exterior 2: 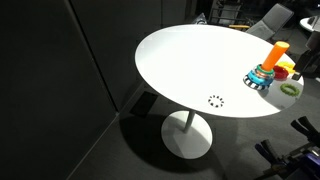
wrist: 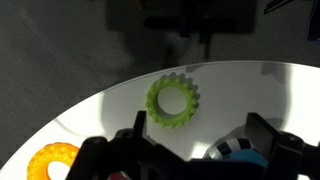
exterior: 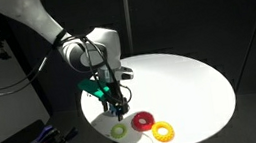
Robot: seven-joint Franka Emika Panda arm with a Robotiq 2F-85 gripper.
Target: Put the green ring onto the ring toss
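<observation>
Your end effector (wrist: 195, 145) hangs with jaws spread wide, gripping nothing. In the wrist view the green ring (wrist: 173, 101) lies flat on the table (wrist: 260, 90) at 12 o'clock from it, just beyond the fingertips. Its hole faces up, so it has no long axis to favour. An orange-yellow ring (wrist: 52, 162) sits at 8 o'clock. In an exterior view the ring toss (exterior 2: 266, 72) stands near the green ring, at its 10 o'clock. No writing is readable.
</observation>
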